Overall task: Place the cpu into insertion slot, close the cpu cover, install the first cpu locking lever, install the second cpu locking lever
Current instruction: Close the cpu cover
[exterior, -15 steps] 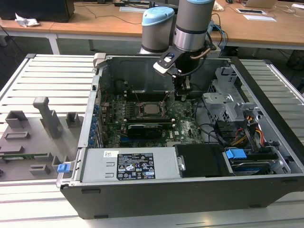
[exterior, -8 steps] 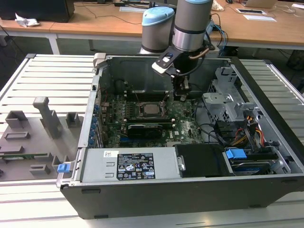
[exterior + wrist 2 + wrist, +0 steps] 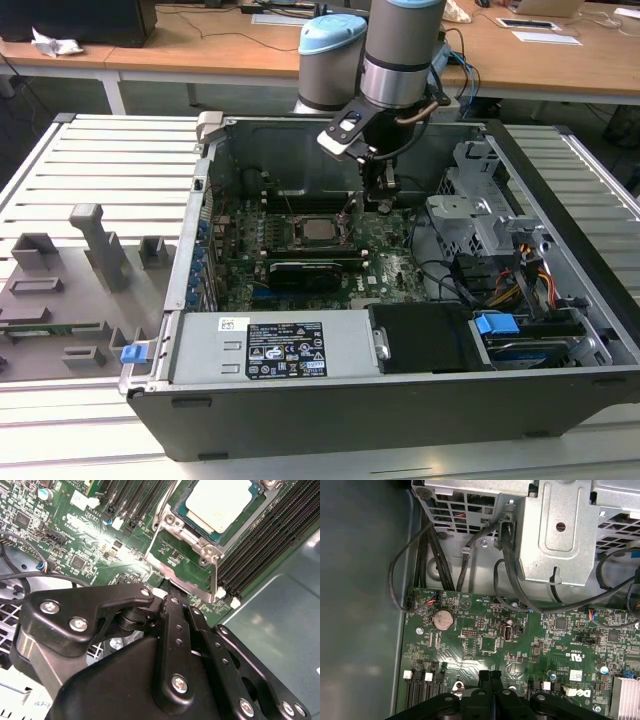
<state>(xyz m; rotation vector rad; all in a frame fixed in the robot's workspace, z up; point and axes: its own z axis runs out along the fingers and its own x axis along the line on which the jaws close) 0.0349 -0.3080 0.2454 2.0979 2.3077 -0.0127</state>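
Note:
The cpu [image 3: 322, 230] [image 3: 220, 502] lies flat in the insertion slot [image 3: 299, 233] on the green motherboard, its silver top showing. The cpu cover [image 3: 210, 547] lies down around it as a metal frame. Thin wire locking levers [image 3: 215, 580] run along the socket's edges; one of them [image 3: 161, 522] stands off the frame at a slant. My gripper [image 3: 383, 197] [image 3: 171, 596] [image 3: 490, 676] hangs just beside the socket, on the exterior view's right of the cpu. Its black fingers [image 3: 484, 677] are pressed together, tips close to the socket's metal edge. I see nothing between them.
Long black memory slots [image 3: 260, 545] flank the socket. A black graphics card [image 3: 310, 272] lies in front of it. The metal drive cage [image 3: 470, 225] and cables [image 3: 515, 590] crowd the exterior view's right, and the power supply [image 3: 280, 345] sits at the front. Case walls enclose everything.

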